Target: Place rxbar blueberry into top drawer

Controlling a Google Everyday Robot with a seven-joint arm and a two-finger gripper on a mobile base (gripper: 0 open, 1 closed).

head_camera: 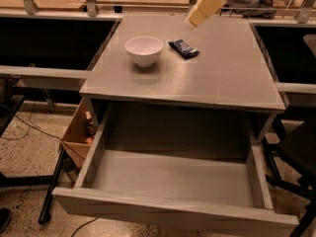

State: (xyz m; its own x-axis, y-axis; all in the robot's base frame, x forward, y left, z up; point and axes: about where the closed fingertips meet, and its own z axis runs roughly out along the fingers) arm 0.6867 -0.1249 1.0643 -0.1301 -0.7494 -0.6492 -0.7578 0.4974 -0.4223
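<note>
Gripper (198,14) hangs over the back of the grey cabinet top (227,73), above and just behind the rxbar blueberry (183,48); whether it is open or closed cannot be told. Bar lies flat on the top, just right of the white bowl (143,50). Top drawer (173,212) stands pulled out, nothing visible inside. Judgement: bar is light, thin and somewhat pliable, and its glossy wrapper is likely slippery. Best pinched across its narrow width at mid-length, from above.

Speckled terrazzo floor (34,154) under a grey cabinet (207,75), cardboard box (74,132) beside it.
</note>
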